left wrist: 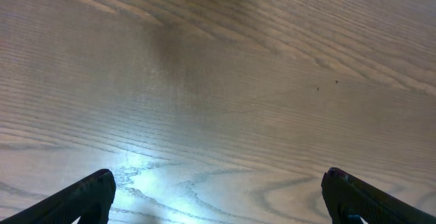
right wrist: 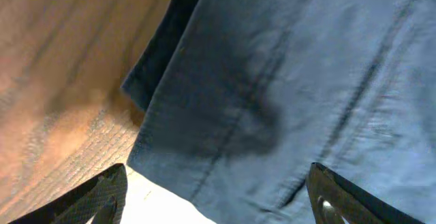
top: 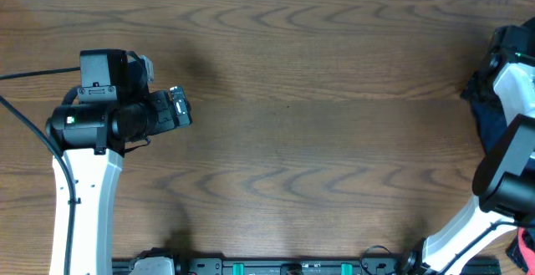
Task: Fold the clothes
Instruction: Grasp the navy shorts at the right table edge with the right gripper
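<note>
Both jaws gape empty, left above the table (left wrist: 218, 81), right above the navy shorts (right wrist: 306, 81).

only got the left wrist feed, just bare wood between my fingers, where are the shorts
Observer: In the overhead view the navy shorts lie at the far right edge of the table, partly under the right arm.
Operator: is that arm gripping them
Observer: No. The right wrist view shows the right end effector with its jaws wide apart above the cloth and nothing pinched between them.
Operator: folded already?
Observer: I cannot tell overall. The right wrist view shows a hemmed edge lying over a darker layer beneath it.
</note>
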